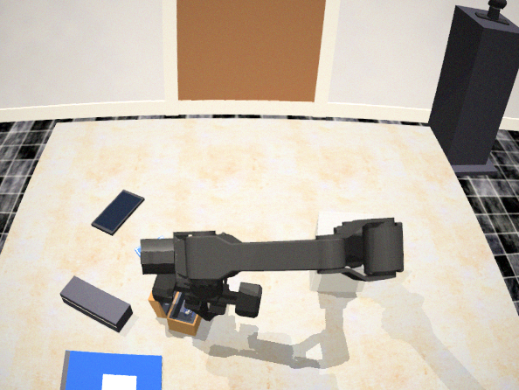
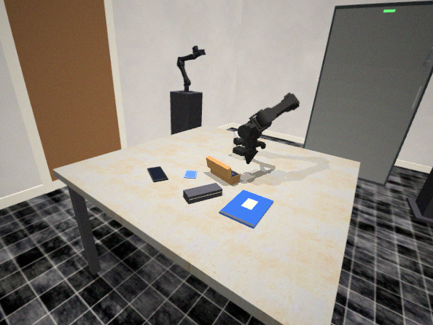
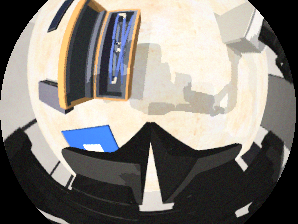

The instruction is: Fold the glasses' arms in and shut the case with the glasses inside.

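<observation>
1. The open orange glasses case (image 2: pixel 223 170) lies on the beige marbled table (image 2: pixel 291 255), with the glasses (image 3: pixel 119 39) in its tray.
2. In the exterior view, the closed black claw (image 2: pixel 250 159) hangs above the table, right of the case.
3. A grey rectangular box (image 2: pixel 203 192) lies in front of the case.
4. A blue hardcover book (image 2: pixel 246 208) lies in front of the case, to its right.
5. A small blue card (image 2: pixel 190 174) lies left of the case, and a dark flat phone (image 2: pixel 157 173) lies farther left.

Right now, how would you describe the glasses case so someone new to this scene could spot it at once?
Start at the pale marble-patterned table and find the dark robot arm reaching over its middle. Just below the arm's shut pincer lies the glasses case, lid open, glasses inside. It is the only orange-tan box there; its neighbours are a grey closed box and a blue book.
</observation>
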Action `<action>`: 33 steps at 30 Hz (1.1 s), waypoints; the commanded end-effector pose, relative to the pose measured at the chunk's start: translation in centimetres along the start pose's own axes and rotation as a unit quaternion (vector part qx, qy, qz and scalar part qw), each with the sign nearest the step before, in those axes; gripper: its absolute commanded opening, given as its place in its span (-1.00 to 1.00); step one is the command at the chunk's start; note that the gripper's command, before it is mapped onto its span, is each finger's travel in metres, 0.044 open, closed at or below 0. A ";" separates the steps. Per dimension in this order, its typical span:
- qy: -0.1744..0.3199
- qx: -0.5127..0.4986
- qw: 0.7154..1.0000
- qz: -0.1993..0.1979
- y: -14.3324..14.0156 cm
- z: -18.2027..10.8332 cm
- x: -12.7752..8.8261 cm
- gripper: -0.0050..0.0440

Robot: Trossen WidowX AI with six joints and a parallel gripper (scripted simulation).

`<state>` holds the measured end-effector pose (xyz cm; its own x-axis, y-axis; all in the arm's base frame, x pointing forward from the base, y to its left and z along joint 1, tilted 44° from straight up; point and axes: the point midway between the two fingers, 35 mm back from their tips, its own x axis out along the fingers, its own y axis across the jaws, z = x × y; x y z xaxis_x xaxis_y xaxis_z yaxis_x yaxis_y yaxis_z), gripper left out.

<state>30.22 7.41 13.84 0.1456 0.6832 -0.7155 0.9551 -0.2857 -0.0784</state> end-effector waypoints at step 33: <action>-0.001 -0.147 0.989 0.000 -0.4 1.4 -0.1 -0.80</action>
<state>29.96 6.80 13.46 0.1505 0.6810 -0.7166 0.9871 -0.1437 0.0707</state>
